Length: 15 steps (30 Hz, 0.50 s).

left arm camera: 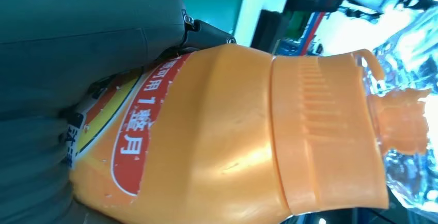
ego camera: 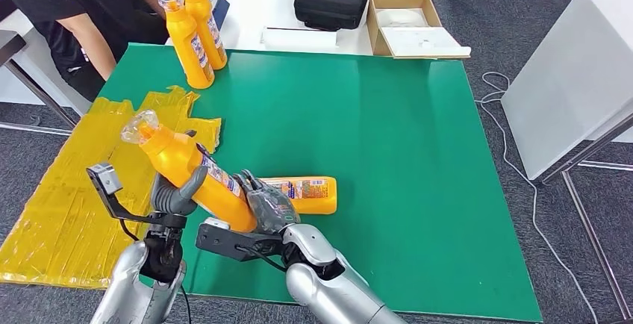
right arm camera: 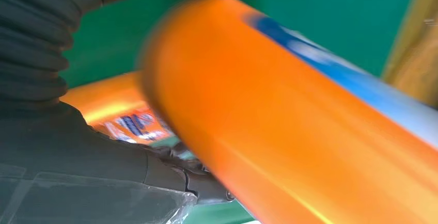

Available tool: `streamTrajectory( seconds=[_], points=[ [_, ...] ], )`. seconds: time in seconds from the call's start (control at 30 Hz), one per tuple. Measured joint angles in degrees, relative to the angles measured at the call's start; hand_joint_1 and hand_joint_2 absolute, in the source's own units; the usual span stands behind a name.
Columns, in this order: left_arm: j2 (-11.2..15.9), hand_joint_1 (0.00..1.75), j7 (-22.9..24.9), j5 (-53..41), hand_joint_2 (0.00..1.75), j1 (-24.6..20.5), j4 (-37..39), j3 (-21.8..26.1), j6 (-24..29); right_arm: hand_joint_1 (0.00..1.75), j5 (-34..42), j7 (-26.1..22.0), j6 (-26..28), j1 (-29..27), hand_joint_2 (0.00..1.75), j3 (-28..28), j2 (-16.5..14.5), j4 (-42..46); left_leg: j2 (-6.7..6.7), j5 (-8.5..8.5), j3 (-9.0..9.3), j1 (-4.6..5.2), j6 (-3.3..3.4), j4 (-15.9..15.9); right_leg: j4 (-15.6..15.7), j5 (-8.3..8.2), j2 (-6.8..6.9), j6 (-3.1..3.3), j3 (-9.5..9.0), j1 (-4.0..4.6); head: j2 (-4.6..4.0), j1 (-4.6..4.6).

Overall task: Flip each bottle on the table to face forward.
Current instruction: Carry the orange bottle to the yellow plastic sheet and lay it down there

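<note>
— Two hands on one bottle? 
— Yes: the left hand [ego camera: 177,197] grips and the open right hand [ego camera: 266,206] touches the tilted orange bottle [ego camera: 186,167], raised over the green mat's [ego camera: 388,160] near left edge, cap pointing far-left. 
— Others? 
— One lying bottle [ego camera: 307,194] just right of the hands; two standing bottles [ego camera: 195,33] at the far left corner beside a person [ego camera: 71,18].

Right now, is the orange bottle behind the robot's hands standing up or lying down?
Lying down. The bottle on the mat rests on its side on the green mat, label facing up, partly hidden by the right hand.
</note>
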<state>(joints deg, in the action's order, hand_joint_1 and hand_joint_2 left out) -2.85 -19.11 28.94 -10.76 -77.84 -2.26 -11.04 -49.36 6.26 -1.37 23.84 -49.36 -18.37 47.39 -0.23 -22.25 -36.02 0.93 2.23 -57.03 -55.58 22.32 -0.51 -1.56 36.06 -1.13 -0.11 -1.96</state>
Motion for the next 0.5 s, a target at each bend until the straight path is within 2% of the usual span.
streamTrajectory(
  seconds=[0.1, 0.17, 0.27, 0.4, 0.5],
  points=[
    [0.03, 1.75, -1.29, -2.61, 1.75, -1.32, 0.02, 0.56, 1.28, 0.0, -1.38, -0.67, 1.73, -1.83, 0.0, 1.4, 0.96, 2.38, -0.04, 0.0, -0.03, 0.0, 0.0, 0.0, -0.01, 0.0, 0.01, 0.0, -0.02, 0.01, 0.0, 0.02],
    [0.04, 1.75, -3.43, -6.94, 1.75, -2.79, 0.01, 1.25, 4.55, 0.0, -1.89, -1.58, 2.22, -3.76, 0.0, 3.12, 1.96, 6.58, -0.07, 0.01, -0.05, 0.0, 0.01, 0.0, -0.02, 0.0, 0.02, 0.0, -0.07, 0.01, 0.0, 0.02],
    [0.32, 1.75, -5.57, -14.75, 1.75, -6.07, -0.08, 3.85, 10.73, 0.0, -3.4, -2.58, 0.31, -7.42, 0.0, 6.48, 3.7, 14.84, -0.07, 0.01, -0.07, -0.01, 0.01, 0.0, -0.02, -0.01, 0.03, -0.01, -0.17, 0.0, 0.0, 0.01],
    [1.0, 1.75, -5.84, -20.92, 1.75, -9.39, -0.01, 7.07, 14.52, 0.0, -5.13, -3.07, -1.47, -10.52, 0.0, 9.95, 5.08, 22.5, -0.13, 0.02, -0.05, -0.02, 0.01, 0.01, -0.02, -0.01, 0.07, -0.01, -0.14, 0.01, 0.0, 0.02],
    [1.85, 1.75, -7.64, -30.72, 1.75, -11.61, 0.81, 8.96, 23.06, 0.0, -5.66, -3.84, -1.54, -11.98, 0.0, 11.16, 5.64, 25.58, -0.07, 0.02, -0.05, -0.03, 0.01, 0.01, -0.03, -0.02, 0.06, 0.0, -0.18, 0.01, 0.0, 0.02]
  ],
)
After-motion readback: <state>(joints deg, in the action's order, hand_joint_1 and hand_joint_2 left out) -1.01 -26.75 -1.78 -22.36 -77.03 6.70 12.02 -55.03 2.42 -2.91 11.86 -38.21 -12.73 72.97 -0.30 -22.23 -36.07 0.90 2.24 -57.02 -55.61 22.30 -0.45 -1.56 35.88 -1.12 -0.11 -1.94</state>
